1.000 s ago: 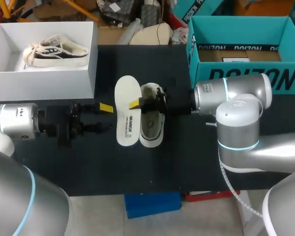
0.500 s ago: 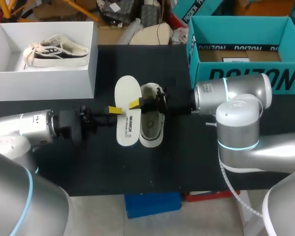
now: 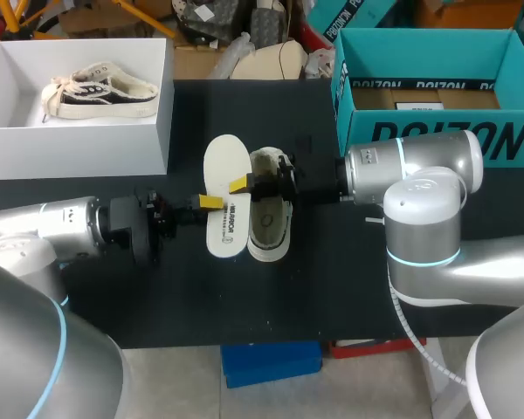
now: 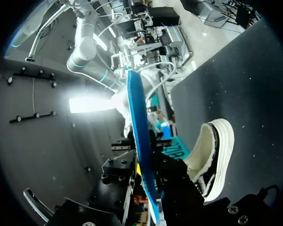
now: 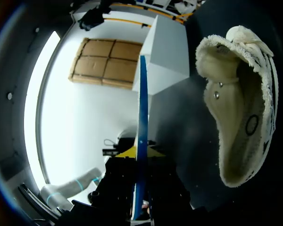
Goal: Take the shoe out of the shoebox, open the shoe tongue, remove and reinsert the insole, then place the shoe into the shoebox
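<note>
Head view: the white insole (image 3: 226,209) is held up just beside the shoe (image 3: 269,214) above the black tabletop (image 3: 332,279), on the shoe's left-arm side. The right pincer (image 3: 240,185), over the shoe, pinches the insole's edge nearest the shoe. The left pincer (image 3: 209,202) is at the edge farthest from the shoe, and I cannot tell its grip.

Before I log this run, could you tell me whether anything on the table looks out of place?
Nothing damaged or spilled. The insole is out of the shoe, beside it, with the left gripper and right gripper at opposite edges, as the task expects.
</note>
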Motion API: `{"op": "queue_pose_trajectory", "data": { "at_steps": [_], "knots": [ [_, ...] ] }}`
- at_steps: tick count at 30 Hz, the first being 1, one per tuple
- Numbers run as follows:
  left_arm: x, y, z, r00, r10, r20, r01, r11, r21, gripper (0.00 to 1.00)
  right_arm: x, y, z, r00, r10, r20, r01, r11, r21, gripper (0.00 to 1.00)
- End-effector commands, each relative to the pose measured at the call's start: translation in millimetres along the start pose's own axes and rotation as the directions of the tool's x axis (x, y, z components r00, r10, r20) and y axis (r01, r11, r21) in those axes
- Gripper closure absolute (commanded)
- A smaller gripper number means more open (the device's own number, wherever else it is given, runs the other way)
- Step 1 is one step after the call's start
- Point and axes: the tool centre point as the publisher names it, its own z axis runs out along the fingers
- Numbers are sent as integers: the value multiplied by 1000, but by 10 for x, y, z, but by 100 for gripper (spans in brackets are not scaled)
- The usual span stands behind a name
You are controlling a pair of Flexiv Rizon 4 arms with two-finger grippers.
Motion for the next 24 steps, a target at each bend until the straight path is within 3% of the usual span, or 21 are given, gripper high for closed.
{"op": "queue_pose_trajectory", "data": {
  "at_steps": [1,2,4,5,6,12,13,14,18,24],
  "knots": [
    [-5,-34,60,1000,9,-21,-9,1000,8,76,-2,-3,12,1000,0,1,0,1000,-3,100],
    [-1,-43,72,1000,8,-22,-8,1000,14,74,-2,-3,12,1000,0,1,0,1000,-3,100],
    [-3,-52,85,1000,9,-21,-9,1000,17,79,-2,-3,12,1000,0,1,0,1000,-3,100],
    [-4,-53,88,1000,8,-20,-8,1000,18,86,-2,-3,12,1000,0,1,0,1000,-3,100],
    [-5,-53,94,1000,7,-20,-7,1000,17,100,-2,-3,12,1000,0,1,0,1000,-3,100],
    [8,-75,90,999,2,-44,-1,1000,17,100,-1,1,5,1000,2,4,-2,1000,-3,100],
    [11,-78,80,999,-2,-53,3,1000,13,100,4,7,-3,1000,3,10,-3,1000,-1,44],
    [13,-84,70,997,-7,-74,7,1000,10,100,13,19,-15,999,-4,43,4,1000,-3,0],
    [12,-162,10,989,-37,-141,40,999,19,100,112,85,-163,980,-43,192,51,998,-39,0],
    [64,-462,-135,965,-74,-252,118,980,163,100,280,99,-471,926,-113,360,161,981,-108,0]
  ]
}}
